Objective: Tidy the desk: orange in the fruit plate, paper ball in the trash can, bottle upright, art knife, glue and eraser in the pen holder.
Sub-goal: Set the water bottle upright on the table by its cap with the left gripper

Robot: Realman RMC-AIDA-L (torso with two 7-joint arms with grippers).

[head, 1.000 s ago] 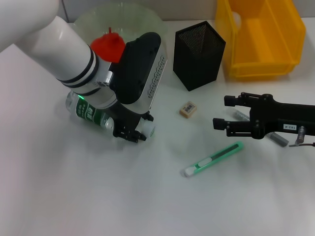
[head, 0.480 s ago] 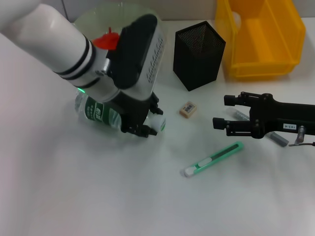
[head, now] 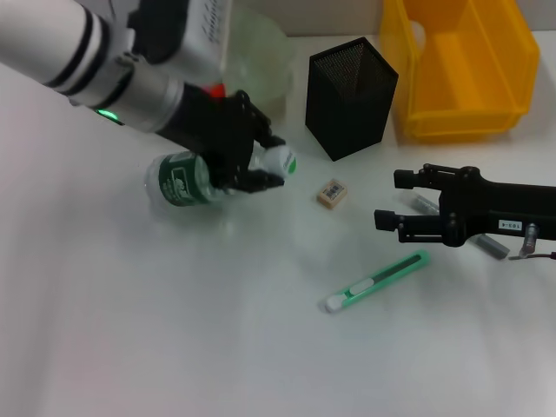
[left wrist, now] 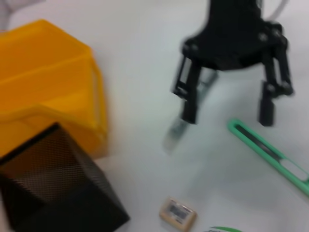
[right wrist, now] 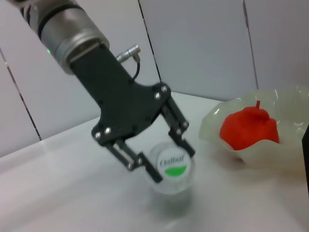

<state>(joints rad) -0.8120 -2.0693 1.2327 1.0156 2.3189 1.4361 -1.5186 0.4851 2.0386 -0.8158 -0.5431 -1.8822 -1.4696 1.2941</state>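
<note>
- The left end effector (head: 252,161), clamped on the bottle (head: 195,178), has tipped its cap end off the tabletop (head: 174,330) since a second ago; righting is under way.
- The right end effector (head: 389,198) hovers open, idle.

Green-labelled clear bottle (head: 187,178) (white cap), black mesh pen holder (head: 351,97)

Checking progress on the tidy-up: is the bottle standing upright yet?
No, the bottle is tilted, its white cap raised toward the pen holder, gripped by the left end effector.
</note>
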